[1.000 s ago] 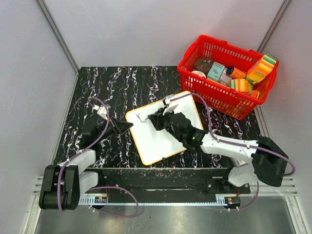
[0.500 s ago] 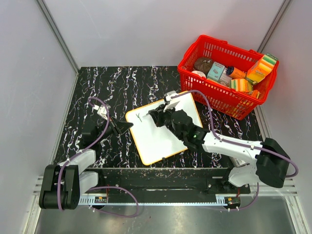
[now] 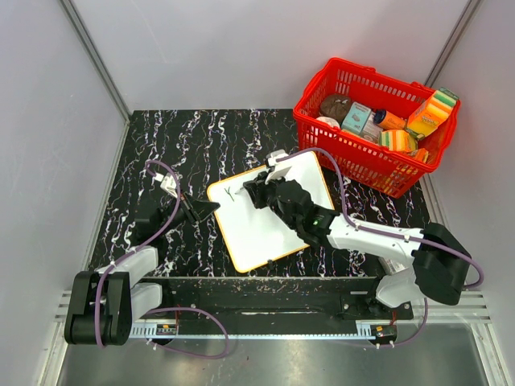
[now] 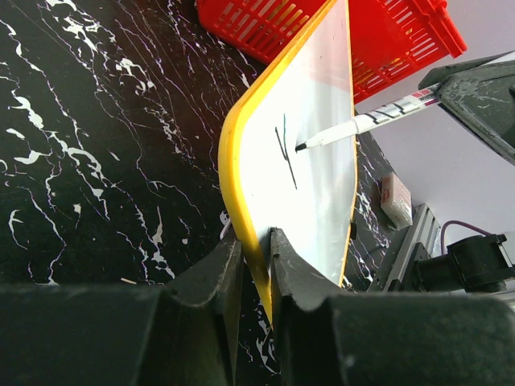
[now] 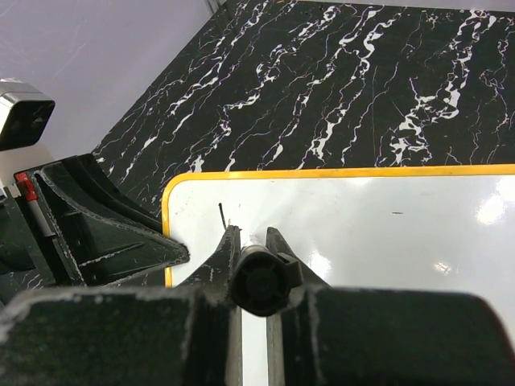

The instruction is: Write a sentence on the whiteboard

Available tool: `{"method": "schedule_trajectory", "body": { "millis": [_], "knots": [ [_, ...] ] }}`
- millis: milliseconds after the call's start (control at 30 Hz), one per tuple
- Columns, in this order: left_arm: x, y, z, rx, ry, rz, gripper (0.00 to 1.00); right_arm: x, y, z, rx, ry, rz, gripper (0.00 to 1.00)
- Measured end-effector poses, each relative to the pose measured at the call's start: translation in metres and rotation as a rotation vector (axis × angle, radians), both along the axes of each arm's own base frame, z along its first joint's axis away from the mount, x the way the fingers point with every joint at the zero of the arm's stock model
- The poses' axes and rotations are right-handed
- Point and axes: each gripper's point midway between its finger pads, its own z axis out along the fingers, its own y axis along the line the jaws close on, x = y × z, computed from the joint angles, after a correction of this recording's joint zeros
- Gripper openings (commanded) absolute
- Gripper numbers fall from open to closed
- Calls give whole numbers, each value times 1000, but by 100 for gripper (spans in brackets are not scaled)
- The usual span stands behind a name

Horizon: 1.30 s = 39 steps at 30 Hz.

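The whiteboard (image 3: 253,225), white with a yellow rim, is held up over the black marbled table; it also shows in the left wrist view (image 4: 318,185) and the right wrist view (image 5: 386,233). My left gripper (image 3: 211,208) is shut on its left rim (image 4: 256,265). My right gripper (image 3: 256,191) is shut on a marker (image 4: 366,122), whose black end (image 5: 259,283) faces the right wrist camera. The marker tip sits at a small dark "Y" mark (image 3: 229,193) near the board's upper left corner. I cannot tell whether the tip touches the board.
A red basket (image 3: 310,121) full of packets and jars stands at the back right, close behind the board's far corner. Grey walls enclose the table. The metal rail with the arm bases runs along the near edge (image 3: 265,314).
My right gripper has moved the marker over the board's upper left; the "Y" mark was already there one second ago. The left arm has not moved.
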Motion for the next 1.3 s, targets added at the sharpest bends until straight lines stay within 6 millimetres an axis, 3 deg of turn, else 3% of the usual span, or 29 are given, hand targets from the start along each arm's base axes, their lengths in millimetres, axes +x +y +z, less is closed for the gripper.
{"method": "schedule_trajectory", "body": {
  "millis": [1300],
  "knots": [
    [0, 0, 0, 0, 0, 1, 0, -4, -9, -8, 15, 22, -12, 0]
  ]
}}
